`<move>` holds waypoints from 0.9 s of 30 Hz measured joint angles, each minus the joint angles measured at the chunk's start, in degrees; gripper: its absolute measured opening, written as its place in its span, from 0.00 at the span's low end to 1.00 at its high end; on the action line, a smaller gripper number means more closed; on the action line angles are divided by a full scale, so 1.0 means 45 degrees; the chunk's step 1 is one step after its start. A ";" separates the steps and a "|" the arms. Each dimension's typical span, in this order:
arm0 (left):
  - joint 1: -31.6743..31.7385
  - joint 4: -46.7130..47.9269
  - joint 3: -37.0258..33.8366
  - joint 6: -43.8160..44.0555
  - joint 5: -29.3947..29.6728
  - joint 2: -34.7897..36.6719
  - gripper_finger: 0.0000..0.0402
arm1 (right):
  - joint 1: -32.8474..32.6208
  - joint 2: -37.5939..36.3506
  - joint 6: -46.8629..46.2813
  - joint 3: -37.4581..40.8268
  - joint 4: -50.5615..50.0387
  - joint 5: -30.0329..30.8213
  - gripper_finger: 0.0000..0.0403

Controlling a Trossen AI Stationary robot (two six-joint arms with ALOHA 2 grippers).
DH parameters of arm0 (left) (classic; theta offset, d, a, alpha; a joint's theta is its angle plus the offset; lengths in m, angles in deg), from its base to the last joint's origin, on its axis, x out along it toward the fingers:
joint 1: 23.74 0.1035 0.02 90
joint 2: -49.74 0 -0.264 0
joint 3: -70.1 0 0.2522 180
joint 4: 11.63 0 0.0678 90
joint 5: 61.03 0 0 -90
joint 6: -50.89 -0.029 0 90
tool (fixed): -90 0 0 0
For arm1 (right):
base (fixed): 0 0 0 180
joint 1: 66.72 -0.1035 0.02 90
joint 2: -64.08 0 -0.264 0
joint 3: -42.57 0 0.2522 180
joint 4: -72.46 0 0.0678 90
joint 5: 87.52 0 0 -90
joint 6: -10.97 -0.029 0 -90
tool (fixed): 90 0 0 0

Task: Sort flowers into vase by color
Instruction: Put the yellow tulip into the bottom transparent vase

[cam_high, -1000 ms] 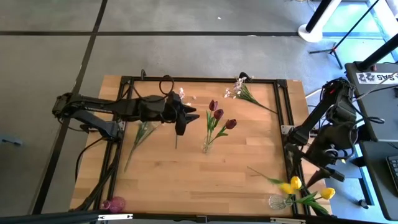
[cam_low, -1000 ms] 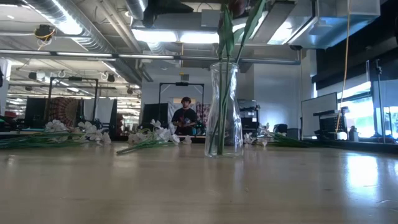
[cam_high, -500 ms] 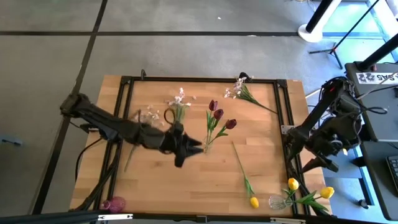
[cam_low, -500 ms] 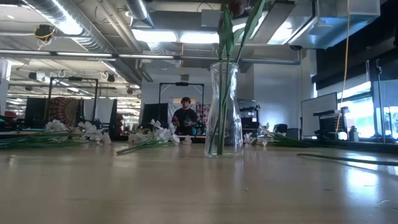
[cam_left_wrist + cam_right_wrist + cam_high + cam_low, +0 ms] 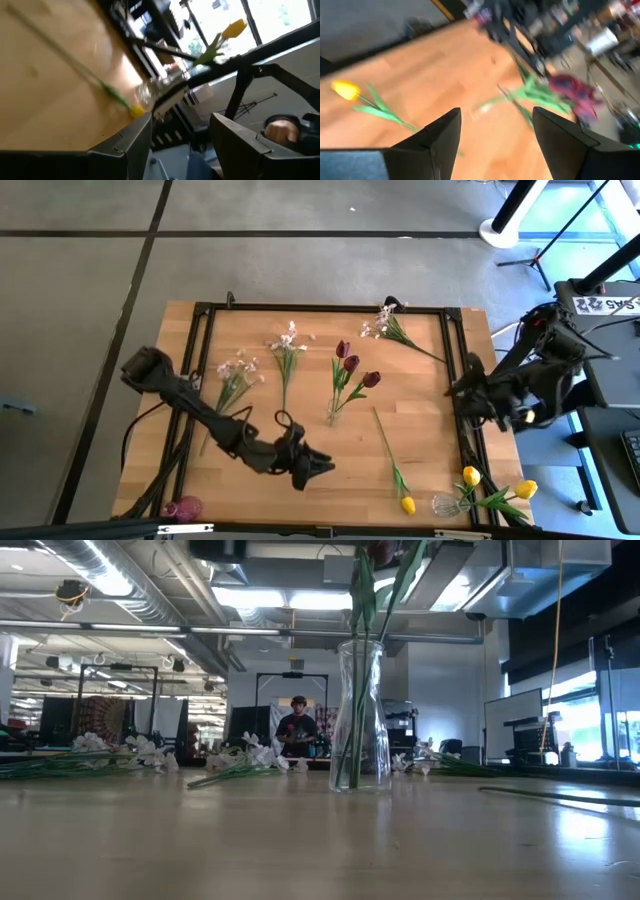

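My left gripper [image 5: 318,468] [image 5: 180,145] is open above the near middle of the table, empty, left of a yellow tulip [image 5: 392,463] [image 5: 136,111] that lies flat with its head near the table's near edge. My right gripper [image 5: 462,393] [image 5: 495,145] is open and empty at the table's right edge. Dark red tulips [image 5: 350,368] [image 5: 570,87] stand in a clear vase [image 5: 331,416] [image 5: 360,715] at mid-table. Two yellow tulips [image 5: 498,492] stand in a small glass vase [image 5: 445,504] at the near right corner. Three white-pink sprays [image 5: 237,372] [image 5: 287,345] [image 5: 390,326] lie along the far side.
A small pink vase [image 5: 183,507] stands at the near left corner. A black frame [image 5: 320,308] runs around the tabletop. In the low view a person [image 5: 297,730] stands far off in the room. Bare wood [image 5: 250,500] lies between the pink vase and my left gripper.
My left gripper has swept from the far left, by the white-pink sprays, toward the near edge and the right. My right gripper has drawn back from the near right corner toward the far edge. One yellow tulip that was up by the corner vase now lies flat on the table.
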 joint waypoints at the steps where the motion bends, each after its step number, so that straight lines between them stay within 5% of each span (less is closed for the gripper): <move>1: -0.0108 0.0097 0.0000 0.0348 0.0010 -0.0024 0.48 | 0.0384 0.0068 0.0071 0.0000 -0.0111 -0.0021 0.61; 15: -0.0809 0.0763 0.0000 0.2423 0.0065 -0.0026 0.48 | 0.6493 0.2485 0.4797 0.1818 0.2422 -0.3047 0.61; 27: -0.1335 0.1461 0.0000 0.2450 -0.0044 -0.0029 0.48 | 0.7296 0.3334 1.2712 0.4918 0.4120 -0.7489 0.61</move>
